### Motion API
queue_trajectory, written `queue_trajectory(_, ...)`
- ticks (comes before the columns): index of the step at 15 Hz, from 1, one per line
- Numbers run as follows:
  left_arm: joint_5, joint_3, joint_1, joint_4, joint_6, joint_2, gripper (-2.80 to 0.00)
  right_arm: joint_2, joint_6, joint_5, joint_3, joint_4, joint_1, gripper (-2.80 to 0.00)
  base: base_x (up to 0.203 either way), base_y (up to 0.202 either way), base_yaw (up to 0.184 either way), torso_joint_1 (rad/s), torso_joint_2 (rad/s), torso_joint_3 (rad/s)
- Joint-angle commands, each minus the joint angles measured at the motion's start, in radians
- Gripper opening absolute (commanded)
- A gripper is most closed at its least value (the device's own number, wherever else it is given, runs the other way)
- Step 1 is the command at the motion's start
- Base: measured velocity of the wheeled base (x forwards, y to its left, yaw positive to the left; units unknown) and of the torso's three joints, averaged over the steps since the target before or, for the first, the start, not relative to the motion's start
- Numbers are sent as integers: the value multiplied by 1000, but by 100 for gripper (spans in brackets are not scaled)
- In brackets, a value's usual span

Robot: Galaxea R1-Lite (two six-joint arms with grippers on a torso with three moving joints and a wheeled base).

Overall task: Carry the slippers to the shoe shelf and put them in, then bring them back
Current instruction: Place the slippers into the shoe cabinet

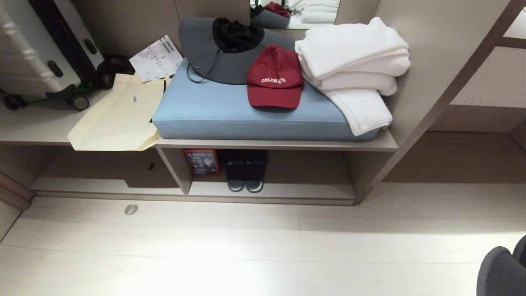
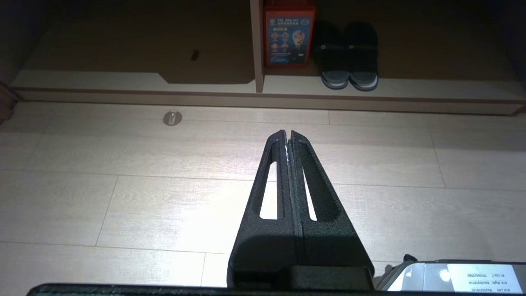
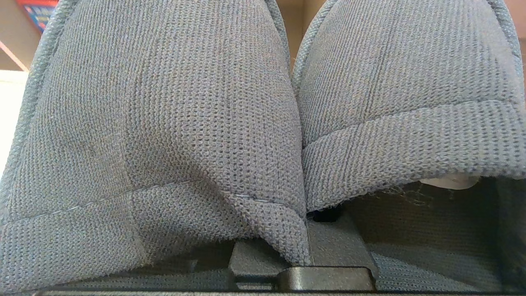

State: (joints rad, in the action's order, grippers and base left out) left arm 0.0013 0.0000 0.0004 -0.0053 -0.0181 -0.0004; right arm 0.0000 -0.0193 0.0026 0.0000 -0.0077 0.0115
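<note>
The slippers [image 1: 245,172], dark slides with grey soles, stand side by side in the shoe shelf [image 1: 287,191], toes outward, next to a divider panel. The left wrist view shows the slippers [image 2: 349,61] inside the shoe shelf [image 2: 411,88] too. My left gripper [image 2: 287,133] is shut and empty, hovering over the pale floor short of the shelf. My right gripper [image 3: 306,230] is shut on a grey knit closed-toe pair of house shoes [image 3: 164,123], which hides its fingertips. Dark grey rounded shapes [image 1: 499,269] show at the head view's lower right corner.
A red box [image 1: 201,161] stands left of the slides. On the bench above lie a blue cushion [image 1: 213,115], a red cap [image 1: 274,78], a grey sun hat [image 1: 222,53], white towels [image 1: 353,61] and a cream bag [image 1: 119,115]. A suitcase [image 1: 37,49] stands far left. A round floor stop [image 1: 130,209] sits on the floor.
</note>
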Motion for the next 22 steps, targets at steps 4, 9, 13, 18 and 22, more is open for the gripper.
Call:
queue_trajectory(4, 0, 0, 0, -1, -2, 0, -280, 2, -1, 0, 2, -2, 0, -280, 0, 0, 0, 6, 2, -198)
queue_trajectory(9, 0, 0, 0, -1, -2, 0, -280, 1, -1, 0, 2, -2, 1, -280, 0, 0, 0, 3, 5, -195)
queue_trajectory(13, 0, 0, 1, -1, -2, 0, -280, 2, -1, 0, 2, 0, 1, -280, 0, 0, 0, 4, 4, -192)
queue_trajectory(18, 0, 0, 1, -1, -2, 0, -280, 0, -1, 0, 2, -2, 1, -280, 0, 0, 0, 5, 2, -198)
queue_trajectory(22, 0, 0, 0, -1, -2, 0, -280, 2, -1, 0, 2, -2, 1, -280, 0, 0, 0, 2, 2, -200)
